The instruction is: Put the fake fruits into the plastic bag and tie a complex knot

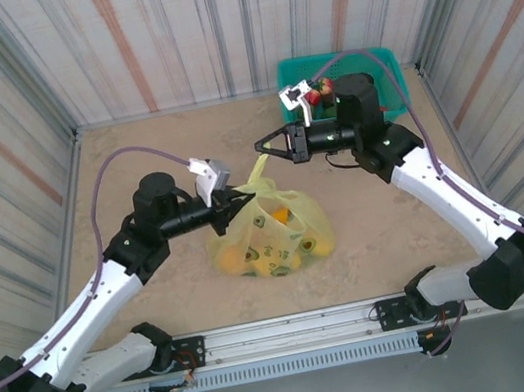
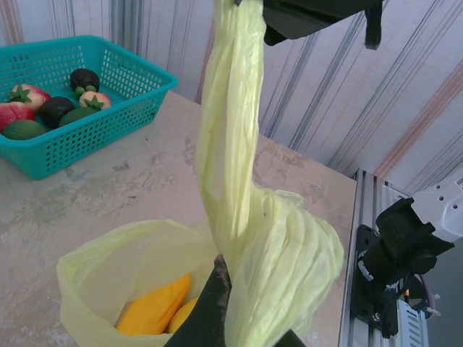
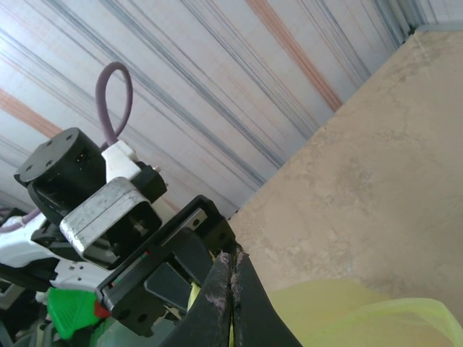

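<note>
Left gripper point(image 2: 242, 322) was clamped on the plastic bag point(image 2: 289, 253) at the foot of its handle strip point(image 2: 228, 130). Right gripper point(image 1: 259, 145) was closed flat, apparently pinching that strip's top, which hung taut straight below its fingertips. Nothing tied yet. Judgement: keep the strip in tension with the left as anchor, and carry the right around it without tearing the thin film or losing the pinch. Fake fruits point(image 2: 155, 307), orange and yellow, sat in the bag just beneath the left jaws. More lay in the teal basket point(image 2: 108, 126), well beyond.
</note>
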You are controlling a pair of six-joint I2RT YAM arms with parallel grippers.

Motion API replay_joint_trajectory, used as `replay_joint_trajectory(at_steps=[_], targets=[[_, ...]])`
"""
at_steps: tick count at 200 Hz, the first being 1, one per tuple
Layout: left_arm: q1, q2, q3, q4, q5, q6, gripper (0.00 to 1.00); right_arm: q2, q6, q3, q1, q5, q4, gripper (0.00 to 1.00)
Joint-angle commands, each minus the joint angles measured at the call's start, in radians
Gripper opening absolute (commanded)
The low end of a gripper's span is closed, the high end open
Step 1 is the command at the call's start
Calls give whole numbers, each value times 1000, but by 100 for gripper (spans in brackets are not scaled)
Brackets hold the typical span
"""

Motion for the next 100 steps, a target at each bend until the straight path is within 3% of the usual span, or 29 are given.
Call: replay_joint_trajectory(at_steps=[1,27,61,100], targets=[[10,7,21,-82,-15,-9,10,-62,-48,52,-17,49,10,0],[14,1,17,-81,-23,-16,13,-74,-79,52,-17,50,-26,0],[15,14,20,-68,-22,-39,0,-82,-116,39,5,12,-41,0],[22,45,49,-59,-28,-70,0,-181,-423,-76,118,-11,-162,0]])
